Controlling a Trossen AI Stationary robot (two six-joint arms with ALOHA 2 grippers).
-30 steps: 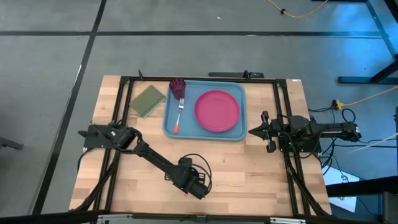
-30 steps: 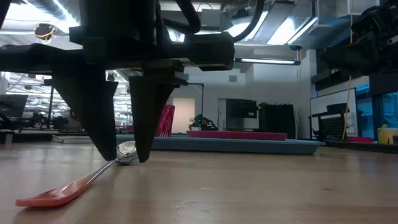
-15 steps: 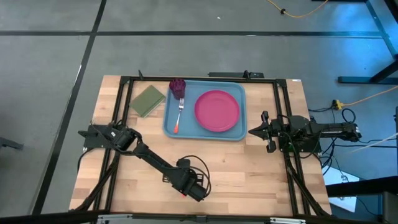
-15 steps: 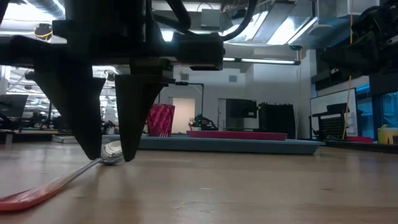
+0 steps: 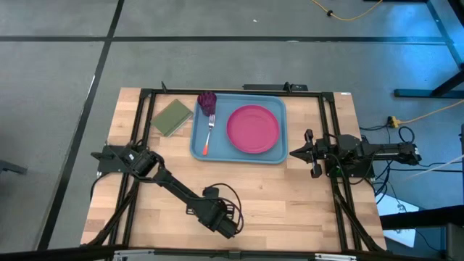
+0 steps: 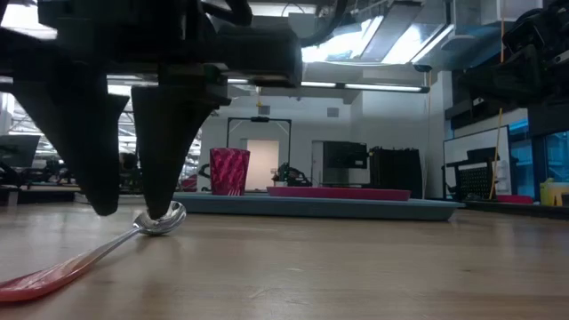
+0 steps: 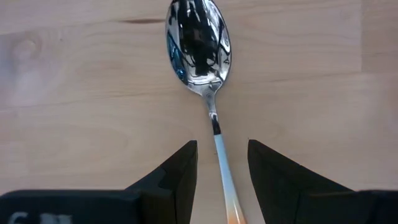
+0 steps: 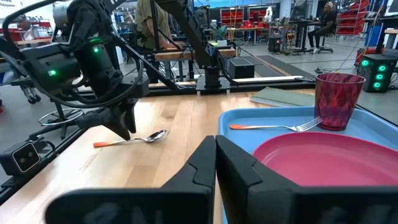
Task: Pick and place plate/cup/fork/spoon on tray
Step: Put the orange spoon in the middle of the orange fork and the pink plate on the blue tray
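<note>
The spoon (image 7: 205,81) lies flat on the bare wooden table (image 5: 290,196), near the front edge and well apart from the tray (image 5: 197,141). The left gripper (image 7: 219,163) hangs low directly over it with its fingers (image 7: 180,171) spread, one on each side of the thin metal neck where the silver meets the orange-red handle. The handle runs back between the fingers and under the gripper, while the oval bowl lies just ahead of the fingertips, face up. Neither finger touches the spoon in the left wrist view. In the low view the same gripper (image 6: 129,209) has its tips down at table level beside the spoon's bowl (image 6: 162,220), and the handle stretches away across the wood toward the camera.

Beyond the left gripper, farther across the table, the light blue tray holds the plate (image 5: 253,129) on the side nearer the right arm. The fork (image 5: 209,133) lies on the tray beside the plate, tines pointing toward the cup (image 5: 207,101), which stands upright in the far corner of the tray. An olive-green pad (image 5: 172,117) rests on the table just beside the tray, on the side away from the plate.

The right gripper (image 8: 215,146) waits off the tray's end nearest the plate, its fingers pressed together and holding nothing.
</note>
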